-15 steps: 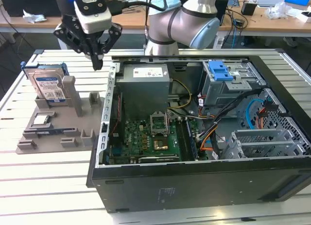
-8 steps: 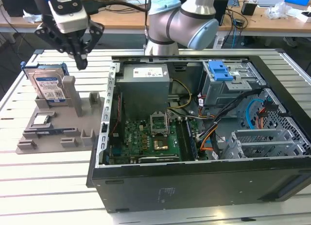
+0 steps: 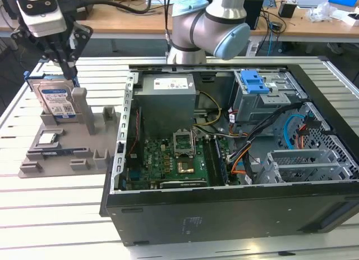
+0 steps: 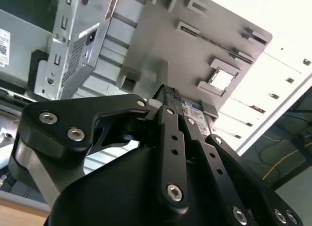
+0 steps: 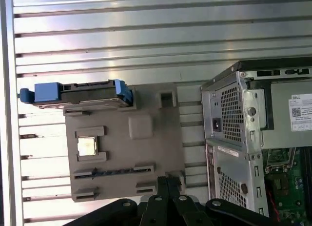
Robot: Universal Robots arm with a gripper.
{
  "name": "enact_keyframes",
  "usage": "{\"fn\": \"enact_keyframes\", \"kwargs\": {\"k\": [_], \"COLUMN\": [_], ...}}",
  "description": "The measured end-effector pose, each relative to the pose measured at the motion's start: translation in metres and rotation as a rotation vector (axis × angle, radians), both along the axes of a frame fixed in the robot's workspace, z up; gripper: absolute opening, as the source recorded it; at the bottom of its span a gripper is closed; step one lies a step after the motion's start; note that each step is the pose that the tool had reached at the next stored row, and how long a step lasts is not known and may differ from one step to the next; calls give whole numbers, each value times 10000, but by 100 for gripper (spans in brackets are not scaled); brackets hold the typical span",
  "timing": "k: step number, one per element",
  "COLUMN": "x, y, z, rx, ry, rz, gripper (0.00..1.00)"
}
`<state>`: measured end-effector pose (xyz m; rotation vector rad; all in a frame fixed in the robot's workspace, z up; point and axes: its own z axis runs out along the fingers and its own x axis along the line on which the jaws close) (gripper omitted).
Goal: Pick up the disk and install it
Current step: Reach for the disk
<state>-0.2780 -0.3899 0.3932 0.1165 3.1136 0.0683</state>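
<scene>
pick-up step: the gripper, fingers closed on nothing, hovers near the upright disk; grasping needs them opened across it.

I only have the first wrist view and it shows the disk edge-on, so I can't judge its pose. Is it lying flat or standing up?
Observer: Standing. In the exterior view the disk stands on edge in the gray tray, with its label face showing.
Operator: Where is the gripper relative to it?
Observer: The gripper is right at the disk's upper edge, toward the exterior view's right. I cannot tell whether they touch.
Operator: Anything in the case I can't see?
Observer: Inside the open case, a blue latch sits on top of the drive cage, toward the exterior view's upper right.
</scene>
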Motion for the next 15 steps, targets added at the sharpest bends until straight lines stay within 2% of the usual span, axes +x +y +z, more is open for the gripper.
{"fn": "enact_keyframes", "kwargs": {"k": [2,5,8,13,15], "x": [-131,-230,-330,-612,-759], "y": [64,131,176,239,272], "z": [-1,-1,-2,-4,-6], "rx": [-3,-7,-9,-10,-10], "ry": [0,0,1,1,0], "rz": [-1,-1,1,-2,0], "gripper": [11,11,11,11,11]}}
